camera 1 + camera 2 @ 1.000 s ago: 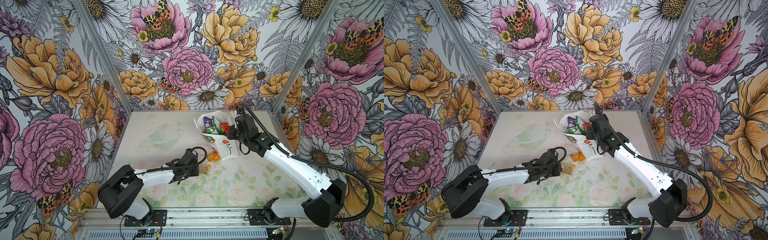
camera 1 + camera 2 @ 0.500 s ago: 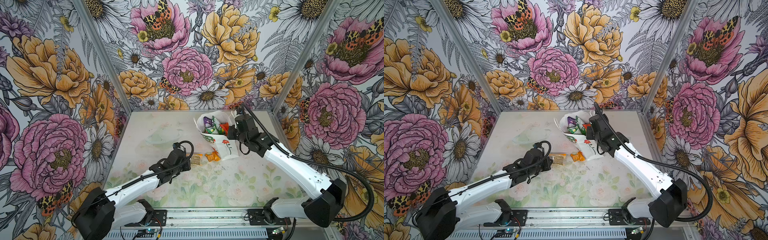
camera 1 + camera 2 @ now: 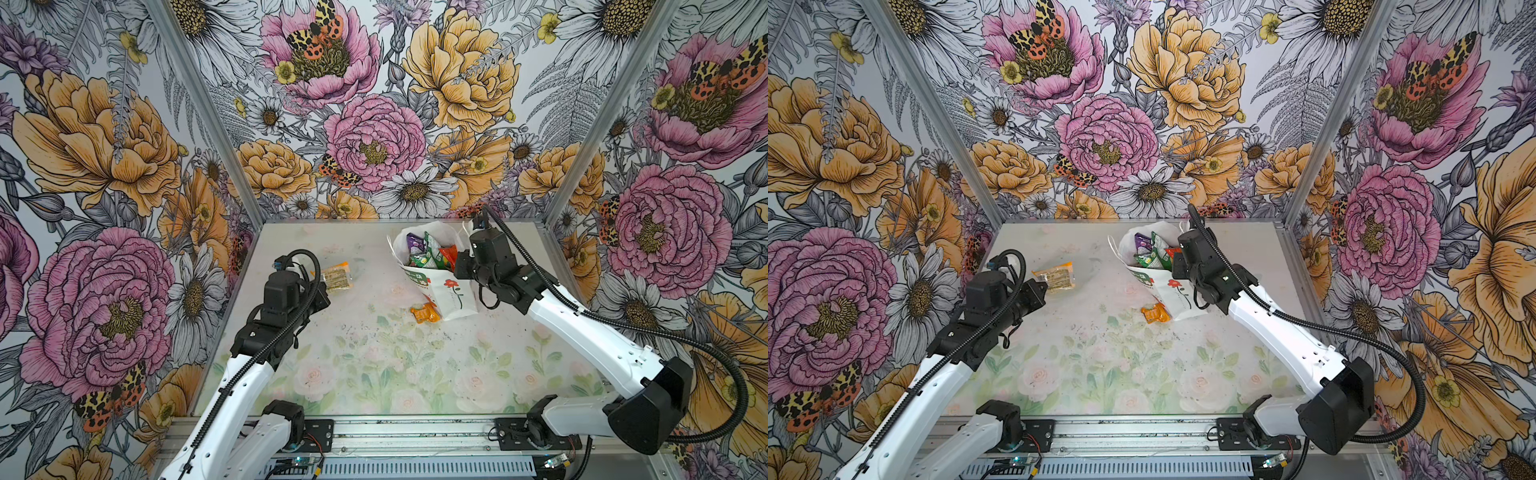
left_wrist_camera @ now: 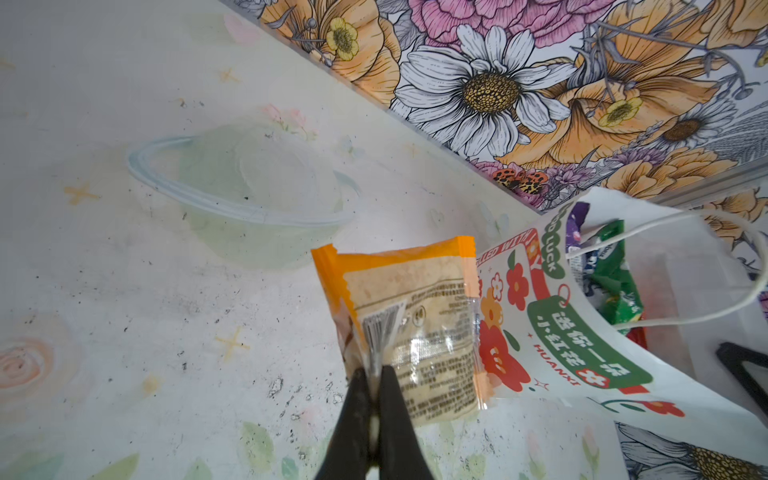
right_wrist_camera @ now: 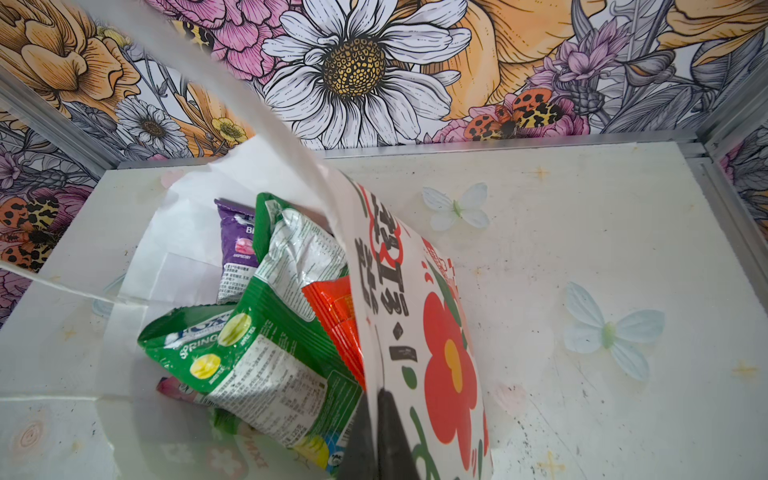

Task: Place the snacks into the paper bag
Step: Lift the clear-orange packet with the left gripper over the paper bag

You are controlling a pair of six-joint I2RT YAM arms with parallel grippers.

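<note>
The white-and-black left arm [image 3: 245,378] rises from its base at seven o'clock of the table and reaches towards ten o'clock, elbow bent and wrist roughly level. Its black left gripper [image 4: 376,376] has its jaws pinched tight on a corner of an orange-edged clear snack packet [image 4: 409,328]. The white-and-black right arm [image 3: 582,332] stretches from five o'clock towards one o'clock. Its black right gripper [image 5: 376,405] is clamped on the printed wall of the white paper bag [image 5: 440,340]

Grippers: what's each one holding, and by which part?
Left gripper pinches the orange-edged snack packet at the edge by its barcode. Right gripper pinches the paper bag by its printed wall, near the rim.
</note>
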